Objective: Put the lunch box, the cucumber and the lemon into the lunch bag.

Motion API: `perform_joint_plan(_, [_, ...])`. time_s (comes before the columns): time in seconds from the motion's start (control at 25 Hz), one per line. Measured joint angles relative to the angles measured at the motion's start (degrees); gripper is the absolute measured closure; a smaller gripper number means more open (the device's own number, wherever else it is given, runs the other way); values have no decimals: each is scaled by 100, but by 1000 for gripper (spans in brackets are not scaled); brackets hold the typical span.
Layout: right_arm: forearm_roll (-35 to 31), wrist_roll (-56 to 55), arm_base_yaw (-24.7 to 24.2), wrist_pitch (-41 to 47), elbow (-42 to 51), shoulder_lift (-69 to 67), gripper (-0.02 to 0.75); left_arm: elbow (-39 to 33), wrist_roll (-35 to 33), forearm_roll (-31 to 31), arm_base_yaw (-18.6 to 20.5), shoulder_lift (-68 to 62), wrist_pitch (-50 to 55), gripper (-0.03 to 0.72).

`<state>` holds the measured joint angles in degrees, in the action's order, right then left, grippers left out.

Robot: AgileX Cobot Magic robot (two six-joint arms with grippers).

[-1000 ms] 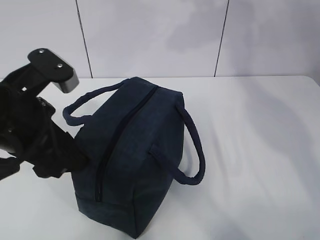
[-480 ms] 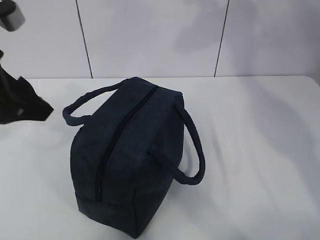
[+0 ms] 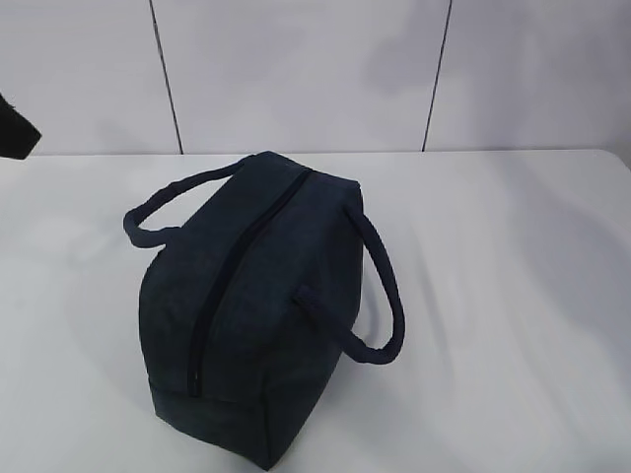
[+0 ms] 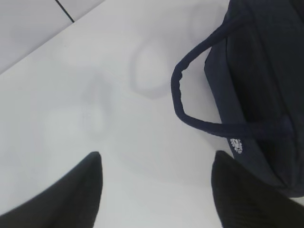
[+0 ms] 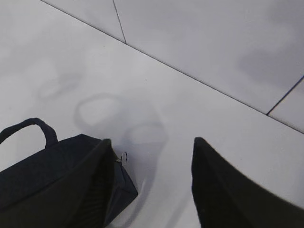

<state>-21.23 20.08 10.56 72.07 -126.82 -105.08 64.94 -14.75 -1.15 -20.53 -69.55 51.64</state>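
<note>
Lunch bag (image 4: 256,90) right of left claw (image 4: 154,190), both claws spread, empty.

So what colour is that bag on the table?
The lunch bag is dark navy blue, handles included; the exterior view shows it best.

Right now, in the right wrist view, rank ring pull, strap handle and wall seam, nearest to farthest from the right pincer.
1. ring pull, right by the pincer.
2. strap handle, far left.
3. wall seam, top, farthest back.
</note>
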Motion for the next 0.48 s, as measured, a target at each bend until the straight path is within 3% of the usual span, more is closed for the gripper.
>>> perform_joint_plan(0.48, [153, 272, 0, 26, 1493, 1653, 355, -247, 408, 44, 667, 1548, 220, 181])
